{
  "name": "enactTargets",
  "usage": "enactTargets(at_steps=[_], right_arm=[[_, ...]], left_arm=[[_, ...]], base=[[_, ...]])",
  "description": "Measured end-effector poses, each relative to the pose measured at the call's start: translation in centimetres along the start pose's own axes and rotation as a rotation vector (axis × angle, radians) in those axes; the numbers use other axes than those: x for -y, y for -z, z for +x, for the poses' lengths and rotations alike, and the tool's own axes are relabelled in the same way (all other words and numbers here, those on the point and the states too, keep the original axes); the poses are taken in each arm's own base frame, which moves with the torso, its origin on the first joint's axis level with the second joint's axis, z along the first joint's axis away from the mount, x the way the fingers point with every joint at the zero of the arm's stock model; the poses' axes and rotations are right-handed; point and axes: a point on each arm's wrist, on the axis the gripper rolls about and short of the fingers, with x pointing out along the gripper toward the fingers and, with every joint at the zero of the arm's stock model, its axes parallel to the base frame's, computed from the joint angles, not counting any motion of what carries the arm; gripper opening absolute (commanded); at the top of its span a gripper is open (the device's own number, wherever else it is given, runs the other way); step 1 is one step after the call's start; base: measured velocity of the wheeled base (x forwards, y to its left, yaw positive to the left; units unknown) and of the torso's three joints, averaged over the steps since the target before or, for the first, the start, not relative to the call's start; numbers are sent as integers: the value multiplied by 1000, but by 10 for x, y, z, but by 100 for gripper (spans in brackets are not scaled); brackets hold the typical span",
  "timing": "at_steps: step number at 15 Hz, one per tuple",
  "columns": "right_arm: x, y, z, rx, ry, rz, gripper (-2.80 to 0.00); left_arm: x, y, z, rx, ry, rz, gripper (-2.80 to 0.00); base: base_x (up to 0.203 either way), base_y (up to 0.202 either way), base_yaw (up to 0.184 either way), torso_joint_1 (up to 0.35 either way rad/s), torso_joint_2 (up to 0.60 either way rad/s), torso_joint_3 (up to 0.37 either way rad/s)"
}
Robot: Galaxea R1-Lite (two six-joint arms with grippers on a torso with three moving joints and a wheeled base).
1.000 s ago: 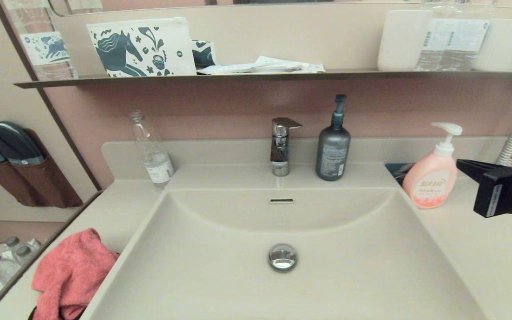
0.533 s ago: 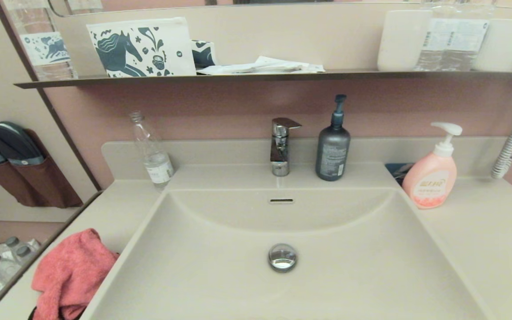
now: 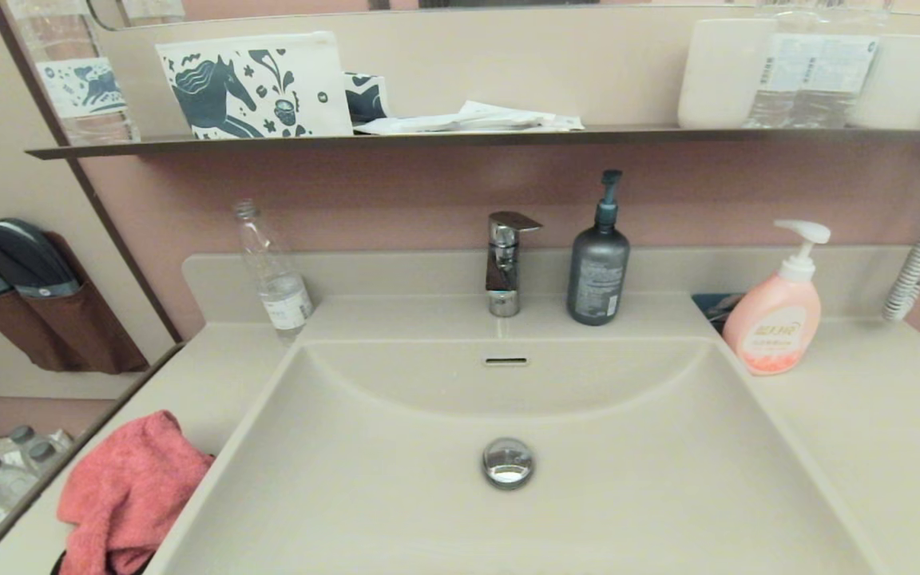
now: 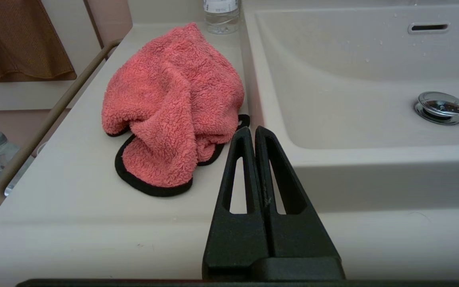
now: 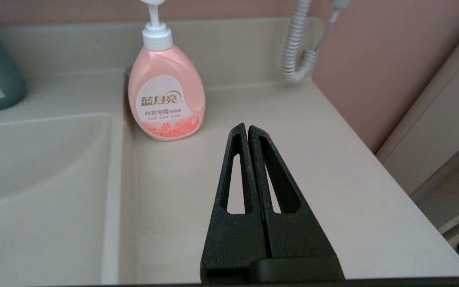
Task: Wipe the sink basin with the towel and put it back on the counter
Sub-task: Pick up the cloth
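The coral-pink towel [image 3: 128, 495] lies bunched on the counter [image 3: 212, 375] left of the sink basin [image 3: 396, 495], black trim showing at its edge. In the left wrist view the towel [image 4: 173, 99] rests just beyond my left gripper [image 4: 252, 129], which is shut and empty over the counter's front edge beside the basin's left rim. The basin's chrome drain plug [image 3: 508, 461] and overflow slot [image 3: 505, 361] are bare. My right gripper [image 5: 246, 127] is shut and empty above the right counter [image 5: 293, 159]. Neither gripper shows in the head view.
A faucet [image 3: 504, 263], grey pump bottle [image 3: 597, 259] and clear water bottle [image 3: 272, 271] stand along the back edge. A pink soap pump bottle [image 3: 775, 315] sits right of the basin, with a coiled hose [image 3: 919, 255] beyond. A dark shelf [image 3: 460, 137] runs above.
The right arm's black wrist and gripper, seen at the head view's right edge, has drawn back to the right and left that view. The towel has not moved.
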Motion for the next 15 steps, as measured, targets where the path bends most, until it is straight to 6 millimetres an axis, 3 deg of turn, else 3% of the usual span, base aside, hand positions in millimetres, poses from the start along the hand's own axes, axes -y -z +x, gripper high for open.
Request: enactTargets(at_steps=[4,8,11,15], right_arm=[[8,25,-49,-14,-70,25,-280],[13,44,-85,10,-123,48,-280],[17,54,-100,68,-153,58,-280],[17,86,-112,77,-250,47,-280]], left_arm=[[0,0,0,0,0,0,-280],[0,0,0,0,0,0,-280],[0,0,0,0,0,0,-280],[0,0,0,-1,0,0,-280]], base=[[0,0,0,0,0,0],[0,0,0,0,0,0],[0,0,0,0,0,0],[0,0,0,0,0,0]])
